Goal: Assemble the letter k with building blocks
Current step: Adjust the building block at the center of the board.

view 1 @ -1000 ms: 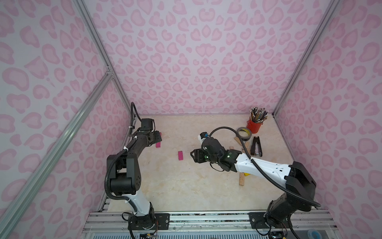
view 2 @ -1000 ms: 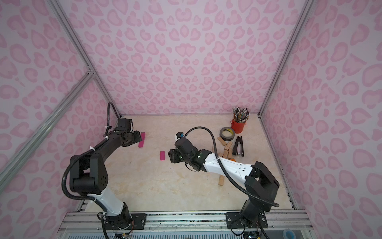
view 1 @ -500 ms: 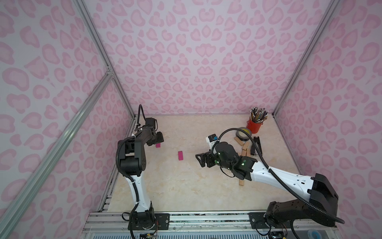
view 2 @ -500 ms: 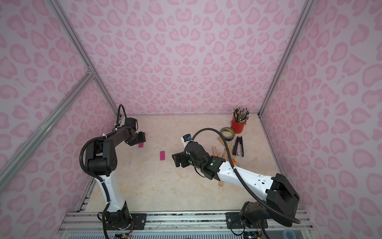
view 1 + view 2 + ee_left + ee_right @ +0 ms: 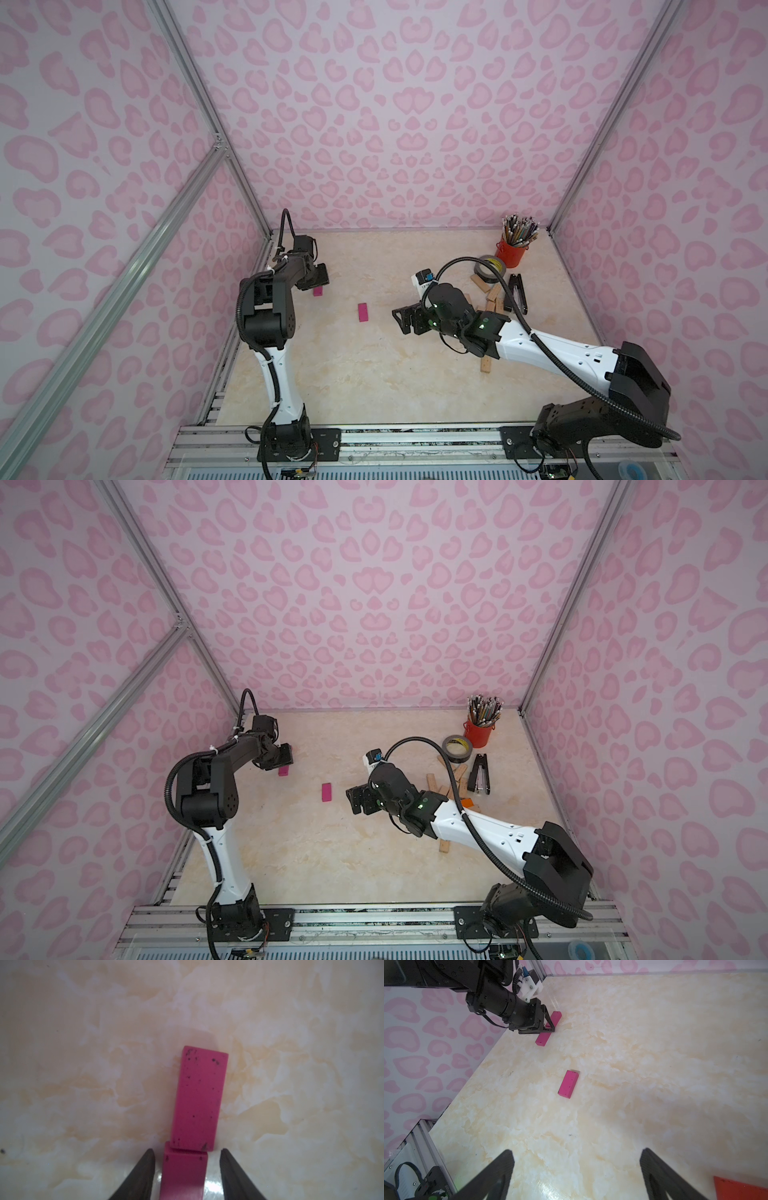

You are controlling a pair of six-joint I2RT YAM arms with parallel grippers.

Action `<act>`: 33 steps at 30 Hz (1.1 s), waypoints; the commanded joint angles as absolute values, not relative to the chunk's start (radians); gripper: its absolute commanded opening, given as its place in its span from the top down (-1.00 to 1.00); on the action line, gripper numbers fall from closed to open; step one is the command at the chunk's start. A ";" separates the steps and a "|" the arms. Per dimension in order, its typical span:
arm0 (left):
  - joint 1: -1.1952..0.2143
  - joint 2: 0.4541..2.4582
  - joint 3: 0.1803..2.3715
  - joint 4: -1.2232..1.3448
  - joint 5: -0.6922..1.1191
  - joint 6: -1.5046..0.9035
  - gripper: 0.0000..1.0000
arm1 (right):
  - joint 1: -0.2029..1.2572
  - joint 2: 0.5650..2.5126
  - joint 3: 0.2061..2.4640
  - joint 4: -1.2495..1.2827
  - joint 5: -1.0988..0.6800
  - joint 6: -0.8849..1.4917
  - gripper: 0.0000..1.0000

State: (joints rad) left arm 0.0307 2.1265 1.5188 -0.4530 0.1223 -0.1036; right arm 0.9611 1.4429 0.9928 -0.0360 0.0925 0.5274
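Two magenta building blocks lie end to end near the left wall. My left gripper [image 5: 187,1150] straddles the nearer one [image 5: 184,1174], open, with a gap at each finger; the farther one [image 5: 199,1099] lies just beyond. In both top views the gripper [image 5: 322,279] [image 5: 286,759] covers most of this pair [image 5: 318,291]. A third magenta block [image 5: 363,312] [image 5: 568,1084] lies alone mid-table. My right gripper [image 5: 405,322] [image 5: 577,1151] hangs to its right, open and holding nothing. Several plain wooden blocks [image 5: 494,293] lie in a heap at the right.
A red pencil cup [image 5: 512,253], a grey tape roll [image 5: 490,268] and a black stapler [image 5: 516,293] stand at the back right beside the heap. One wooden block [image 5: 486,365] lies under the right arm. An orange block [image 5: 466,802] peeks out by that arm. Patterned walls enclose three sides.
My right gripper has drawn back to the right from the lone magenta block and opened wide. The left arm's elbow has swung forward and its jaws have narrowed around the block.
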 commanded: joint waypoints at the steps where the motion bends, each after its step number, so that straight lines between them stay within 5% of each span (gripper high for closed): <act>1: 0.030 2.134 1.529 -0.473 0.141 -0.095 -0.02 | 0.957 1.458 1.000 -0.020 0.083 0.537 -0.92; 12: 0.030 2.136 1.539 -0.482 0.143 -0.092 0.12 | 0.948 1.472 1.000 -0.020 0.074 0.552 -0.93; 23: 0.031 2.141 1.545 -0.497 0.099 -0.094 -0.09 | 0.939 1.479 1.000 -0.021 0.061 0.569 -0.93; 33: 0.031 2.159 1.553 -0.502 0.089 -0.088 0.13 | 0.925 1.479 0.996 -0.011 0.040 0.589 -0.94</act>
